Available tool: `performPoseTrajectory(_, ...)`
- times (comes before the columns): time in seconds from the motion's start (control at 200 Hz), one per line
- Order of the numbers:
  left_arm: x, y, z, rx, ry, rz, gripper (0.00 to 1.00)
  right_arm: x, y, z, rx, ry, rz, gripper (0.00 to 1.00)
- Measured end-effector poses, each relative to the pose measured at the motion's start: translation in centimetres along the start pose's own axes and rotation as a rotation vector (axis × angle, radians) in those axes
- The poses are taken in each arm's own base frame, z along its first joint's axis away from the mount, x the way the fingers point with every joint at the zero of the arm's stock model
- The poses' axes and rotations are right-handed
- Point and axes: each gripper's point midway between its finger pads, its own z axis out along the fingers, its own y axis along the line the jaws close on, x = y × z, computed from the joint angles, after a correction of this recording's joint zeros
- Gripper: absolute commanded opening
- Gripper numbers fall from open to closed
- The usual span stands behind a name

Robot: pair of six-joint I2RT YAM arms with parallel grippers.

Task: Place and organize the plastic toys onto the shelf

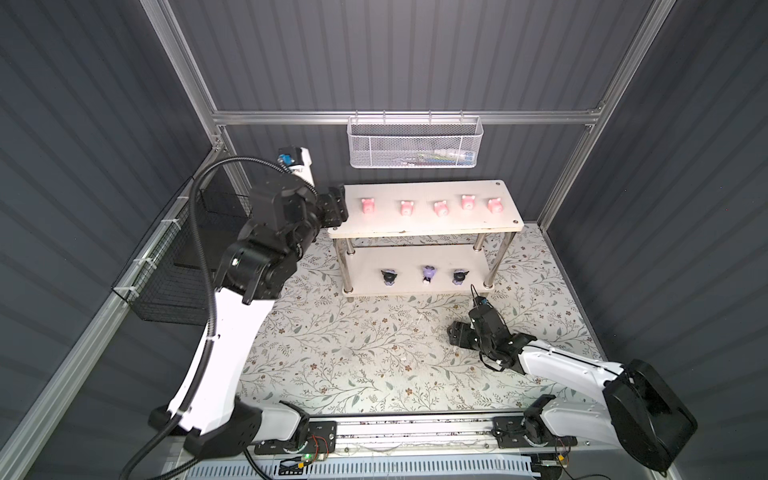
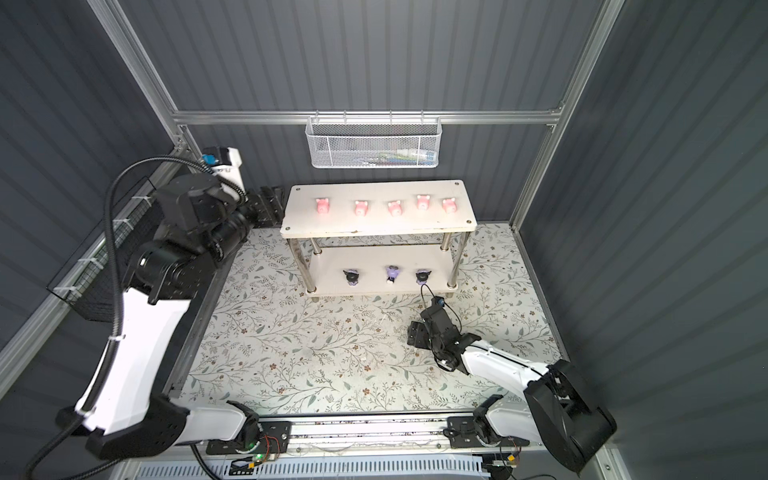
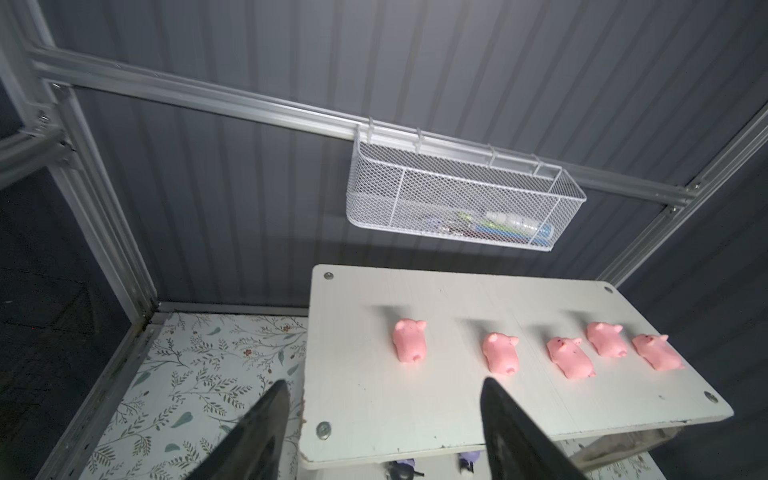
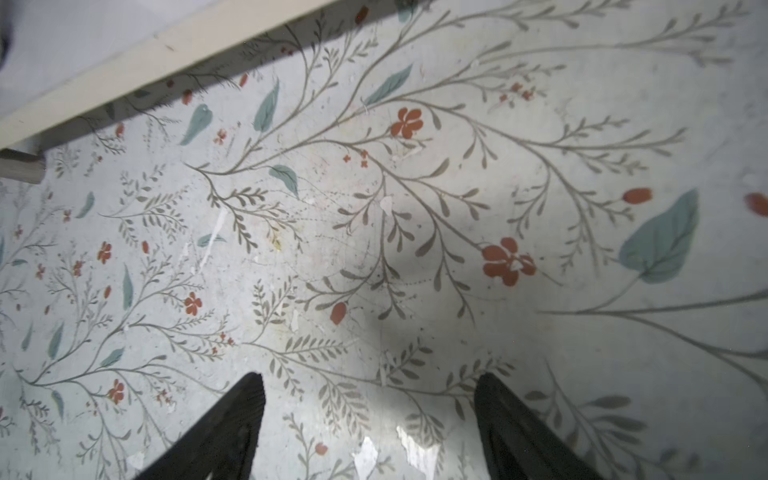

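Observation:
The white two-tier shelf [image 1: 419, 226] [image 2: 370, 227] [image 3: 374, 399] stands at the back of the table. Several pale pink pig toys stand in a row on its top tier, the leftmost [image 1: 368, 205] [image 2: 323, 205] [image 3: 409, 340] nearest my left gripper. Three black-and-lavender toys [image 1: 428, 274] [image 2: 393, 273] stand on the lower tier. My left gripper [image 1: 337, 204] [image 2: 271, 203] [image 3: 384, 384] hovers open and empty at the shelf's left end. My right gripper [image 1: 454, 331] [image 2: 414, 331] [image 4: 369, 380] is open and empty, low over the table in front of the shelf's right side.
A white mesh basket [image 1: 413, 145] [image 2: 372, 143] [image 3: 457, 203] hangs on the back rail above the shelf. A black wire basket [image 1: 183, 266] [image 2: 89, 274] hangs on the left wall behind the left arm. The floral table cover [image 1: 374, 353] spreads in front of the shelf.

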Motion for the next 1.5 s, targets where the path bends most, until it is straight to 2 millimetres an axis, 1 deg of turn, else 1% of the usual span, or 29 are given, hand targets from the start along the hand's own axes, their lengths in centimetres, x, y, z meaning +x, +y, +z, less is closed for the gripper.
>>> performPoseTrajectory(0.1,2.0,2.6,-2.6,-0.064,-0.022,0.003,0.73,-1.2,0.3,-1.7,-0.027,-0.070,0.000,0.81)
performPoseTrajectory(0.205,5.6,5.3,-4.0,-0.150,0.003,0.017,0.74,-2.9,0.4,-4.0,-0.042,-0.160,0.003,0.81)
performPoseTrajectory(0.27,8.3,6.9,-4.3,-0.203,0.037,0.025,0.74,-3.6,0.0,-5.3,-0.032,-0.208,0.011,0.81)
performPoseTrajectory(0.335,11.5,8.4,-4.2,-0.256,0.078,0.033,0.75,-4.2,-0.8,-6.6,-0.003,-0.253,0.020,0.82)
performPoseTrajectory(0.435,16.1,10.5,-3.9,-0.335,0.130,0.047,0.76,-4.8,-2.2,-8.1,0.056,-0.301,0.011,0.82)
performPoseTrajectory(0.47,18.0,11.3,-3.7,-0.366,0.151,0.055,0.76,-5.1,-2.6,-8.4,0.080,-0.310,0.003,0.82)
performPoseTrajectory(0.56,21.9,13.0,-3.4,-0.429,0.177,0.076,0.76,-6.6,-4.2,-9.5,0.168,-0.341,-0.005,0.82)
performPoseTrajectory(0.625,23.9,14.1,-3.2,-0.468,0.172,0.087,0.77,-8.0,-5.4,-10.3,0.221,-0.374,0.004,0.83)
performPoseTrajectory(0.695,25.2,15.0,-3.1,-0.505,0.149,0.092,0.79,-9.5,-6.6,-11.2,0.261,-0.424,0.025,0.83)
performPoseTrajectory(0.825,27.0,16.3,-2.3,-0.552,0.098,0.100,0.84,-11.8,-9.0,-12.6,0.322,-0.512,0.073,0.83)
performPoseTrajectory(0.945,29.0,17.8,-0.7,-0.590,0.102,0.133,0.86,-13.8,-11.0,-13.2,0.370,-0.579,0.111,0.83)
performPoseTrajectory(1.035,30.4,19.7,0.6,-0.625,0.125,0.138,0.87,-14.6,-12.5,-12.9,0.409,-0.597,0.129,0.82)
performPoseTrajectory(1.156,31.9,22.2,2.1,-0.649,0.140,0.119,0.89,-14.8,-14.2,-12.2,0.447,-0.620,0.137,0.82)
performPoseTrajectory(1.221,32.6,23.4,3.4,-0.652,0.147,0.102,0.90,-14.9,-14.9,-11.8,0.460,-0.635,0.134,0.82)
performPoseTrajectory(1.306,34.2,24.8,5.3,-0.643,0.172,0.093,0.91,-15.2,-15.6,-11.4,0.477,-0.647,0.128,0.82)
performPoseTrajectory(1.426,37.7,25.1,7.7,-0.590,0.257,0.129,0.93,-16.0,-16.2,-10.5,0.491,-0.656,0.104,0.82)
performPoseTrajectory(1.501,39.0,25.0,8.8,-0.559,0.280,0.149,0.94,-16.5,-16.2,-9.7,0.489,-0.657,0.072,0.83)
